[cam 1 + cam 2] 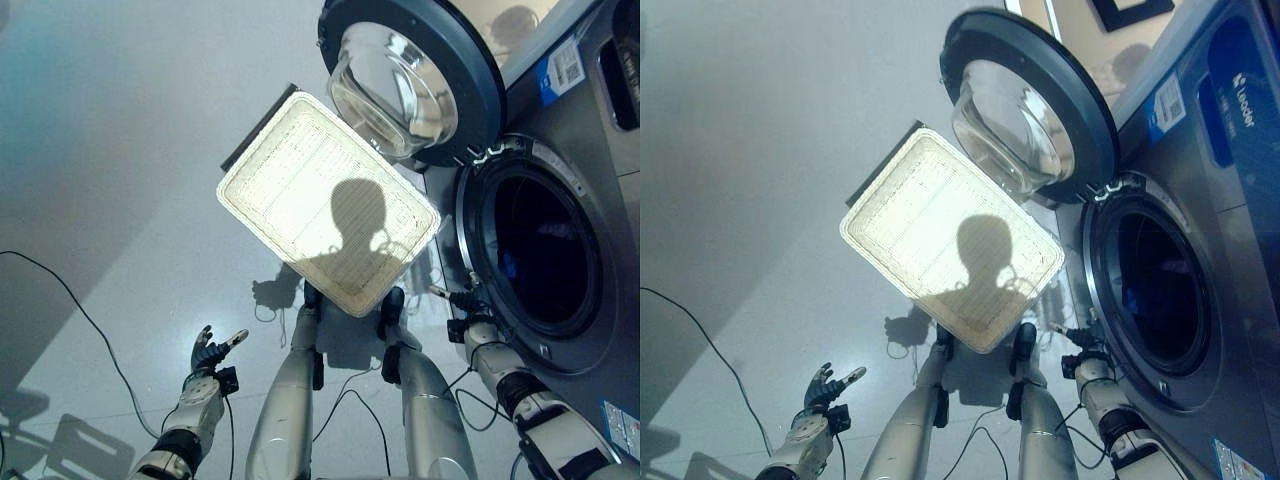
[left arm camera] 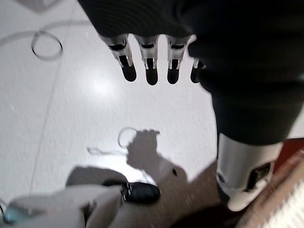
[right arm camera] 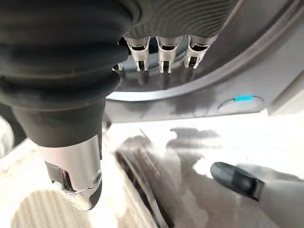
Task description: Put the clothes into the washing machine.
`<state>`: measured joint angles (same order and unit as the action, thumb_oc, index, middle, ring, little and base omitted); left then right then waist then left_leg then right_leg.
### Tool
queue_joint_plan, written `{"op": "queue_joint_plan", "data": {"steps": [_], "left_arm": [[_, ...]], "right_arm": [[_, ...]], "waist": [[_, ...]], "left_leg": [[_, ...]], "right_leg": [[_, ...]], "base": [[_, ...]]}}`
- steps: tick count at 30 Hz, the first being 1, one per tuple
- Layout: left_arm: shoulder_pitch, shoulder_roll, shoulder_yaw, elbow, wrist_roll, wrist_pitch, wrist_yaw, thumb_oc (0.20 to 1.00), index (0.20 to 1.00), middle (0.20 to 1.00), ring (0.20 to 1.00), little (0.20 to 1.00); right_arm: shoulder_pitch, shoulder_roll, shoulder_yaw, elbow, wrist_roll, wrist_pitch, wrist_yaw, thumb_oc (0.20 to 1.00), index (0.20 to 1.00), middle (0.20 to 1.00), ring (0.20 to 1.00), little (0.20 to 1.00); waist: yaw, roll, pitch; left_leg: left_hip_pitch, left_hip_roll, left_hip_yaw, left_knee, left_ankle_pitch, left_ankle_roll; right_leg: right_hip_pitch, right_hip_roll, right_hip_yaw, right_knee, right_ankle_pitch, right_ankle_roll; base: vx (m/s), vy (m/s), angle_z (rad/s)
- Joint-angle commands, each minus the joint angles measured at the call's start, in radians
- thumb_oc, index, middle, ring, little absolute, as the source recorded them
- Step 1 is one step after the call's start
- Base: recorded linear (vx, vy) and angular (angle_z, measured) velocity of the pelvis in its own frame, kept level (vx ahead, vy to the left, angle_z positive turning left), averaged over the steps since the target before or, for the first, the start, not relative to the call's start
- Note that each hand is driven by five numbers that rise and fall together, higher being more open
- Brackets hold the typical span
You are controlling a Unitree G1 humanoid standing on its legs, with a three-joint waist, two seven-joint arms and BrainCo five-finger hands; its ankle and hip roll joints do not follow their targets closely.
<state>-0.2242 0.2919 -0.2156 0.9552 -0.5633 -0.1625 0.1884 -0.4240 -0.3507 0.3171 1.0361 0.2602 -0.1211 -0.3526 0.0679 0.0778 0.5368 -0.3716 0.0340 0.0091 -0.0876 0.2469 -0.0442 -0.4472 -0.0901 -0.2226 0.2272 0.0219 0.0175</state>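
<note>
One washing machine [image 1: 590, 200] with one open door [image 1: 415, 75]; one white basket [image 1: 325, 200], at 9 o'clock of the drum opening.

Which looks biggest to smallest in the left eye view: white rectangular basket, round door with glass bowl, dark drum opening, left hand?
1. White rectangular basket
2. Round door with glass bowl and dark drum opening: too alike to rank, door partly cut off.
3. Left hand
</note>
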Motion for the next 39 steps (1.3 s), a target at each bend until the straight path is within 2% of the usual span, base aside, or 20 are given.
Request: {"op": "queue_joint_plan", "data": {"steps": [1, 2, 4, 5, 9, 13, 15, 19, 25, 30, 39], "left_arm": [[0.014, -0.003, -0.046, 0.038, 0.062, -0.027, -0.120, 1.000, 1.000, 1.000, 1.000, 1.000], [0.020, -0.011, -0.066, 0.036, 0.110, -0.031, -0.150, 1.000, 1.000, 1.000, 1.000, 1.000], [0.024, -0.014, -0.082, 0.035, 0.158, -0.036, -0.187, 1.000, 1.000, 1.000, 1.000, 1.000], [0.033, -0.021, -0.127, 0.045, 0.227, -0.053, -0.225, 1.000, 1.000, 1.000, 1.000, 1.000], [0.043, -0.038, -0.169, 0.068, 0.250, -0.055, -0.263, 1.000, 1.000, 1.000, 1.000, 1.000], [0.062, -0.064, -0.200, 0.106, 0.276, -0.049, -0.307, 1.000, 1.000, 1.000, 1.000, 1.000], [0.064, -0.068, -0.203, 0.115, 0.285, -0.041, -0.313, 1.000, 1.000, 1.000, 1.000, 1.000], [0.079, -0.072, -0.197, 0.155, 0.298, 0.006, -0.327, 1.000, 1.000, 1.000, 1.000, 1.000], [0.115, -0.072, -0.119, 0.223, 0.234, 0.072, -0.349, 1.000, 1.000, 1.000, 1.000, 1.000], [0.147, -0.078, -0.055, 0.261, 0.218, 0.104, -0.376, 1.000, 1.000, 1.000, 1.000, 1.000], [0.162, -0.090, -0.040, 0.274, 0.202, 0.108, -0.384, 1.000, 1.000, 1.000, 1.000, 1.000]], "right_arm": [[0.056, -0.003, -0.007, 0.027, -0.069, 0.013, 0.043, 1.000, 1.000, 1.000, 1.000, 1.000], [0.079, 0.007, 0.006, 0.057, -0.093, 0.023, 0.075, 1.000, 1.000, 1.000, 1.000, 1.000], [0.092, 0.012, 0.017, 0.070, -0.124, 0.018, 0.091, 1.000, 1.000, 1.000, 1.000, 1.000], [0.111, 0.019, 0.040, 0.083, -0.163, 0.018, 0.108, 1.000, 1.000, 1.000, 1.000, 1.000], [0.137, 0.031, 0.061, 0.099, -0.164, 0.025, 0.173, 1.000, 1.000, 1.000, 1.000, 1.000], [0.189, 0.070, 0.065, 0.127, -0.058, 0.064, 0.410, 1.000, 1.000, 1.000, 1.000, 1.000], [0.195, 0.077, 0.064, 0.135, -0.056, 0.074, 0.435, 1.000, 1.000, 1.000, 1.000, 1.000], [0.225, 0.096, 0.046, 0.156, 0.011, 0.094, 0.472, 1.000, 1.000, 1.000, 1.000, 1.000], [0.267, 0.112, 0.019, 0.182, 0.001, 0.143, 0.539, 1.000, 1.000, 1.000, 1.000, 1.000], [0.296, 0.124, 0.012, 0.201, -0.042, 0.147, 0.602, 1.000, 1.000, 1.000, 1.000, 1.000], [0.311, 0.131, 0.011, 0.213, -0.075, 0.155, 0.613, 1.000, 1.000, 1.000, 1.000, 1.000]], "waist": [[-0.008, -0.012, -0.017], [-0.008, -0.015, -0.017], [-0.009, -0.017, -0.021], [-0.010, -0.023, -0.051], [-0.017, -0.037, -0.105], [-0.019, -0.070, -0.203], [-0.018, -0.075, -0.223], [-0.020, -0.083, -0.309], [-0.028, -0.081, -0.392], [-0.031, -0.082, -0.429], [-0.033, -0.083, -0.443]], "left_leg": [[0.083, -0.084, 0.028, 0.053, -0.158, 0.007], [0.141, -0.084, 0.022, 0.052, -0.173, 0.008], [0.167, -0.083, 0.017, 0.050, -0.177, 0.007], [0.191, -0.079, 0.013, 0.047, -0.182, 0.004], [0.242, -0.073, 0.014, 0.029, -0.187, -0.001], [0.313, -0.070, 0.018, 0.009, -0.196, -0.006], [0.326, -0.070, 0.020, 0.006, -0.199, -0.006], [0.386, -0.071, 0.034, 0.000, -0.221, -0.002], [0.455, -0.075, 0.052, 0.003, -0.251, 0.009], [0.493, -0.081, 0.060, 0.013, -0.273, 0.015], [0.510, -0.082, 0.068, 0.017, -0.285, 0.021]], "right_leg": [[0.104, 0.003, 0.012, -0.112, 0.034, 0.088], [0.167, 0.004, 0.018, -0.119, 0.022, 0.088], [0.198, 0.007, 0.023, -0.128, 0.018, 0.086], [0.228, 0.013, 0.027, -0.145, 0.016, 0.084], [0.293, 0.027, 0.034, -0.186, 0.015, 0.082], [0.378, 0.041, 0.030, -0.233, 0.014, 0.081], [0.392, 0.044, 0.030, -0.242, 0.014, 0.080], [0.459, 0.053, 0.022, -0.267, 0.006, 0.075], [0.529, 0.055, 0.021, -0.277, -0.013, 0.067], [0.572, 0.055, 0.023, -0.285, -0.023, 0.062], [0.590, 0.055, 0.024, -0.291, -0.026, 0.060]], "base": [[0.02, -0.049, 0.23], [0.04, -0.043, 0.22], [0.03, -0.048, 0.12], [0.04, -0.052, 0.01], [0.05, -0.042, 0.03], [0.10, -0.104, 0.02], [0.08, -0.064, -0.02], [0.15, -0.040, 0.00], [0.13, 0.002, -0.03], [0.09, 0.006, -0.02], [0.00, 0.000, 0.00]]}}
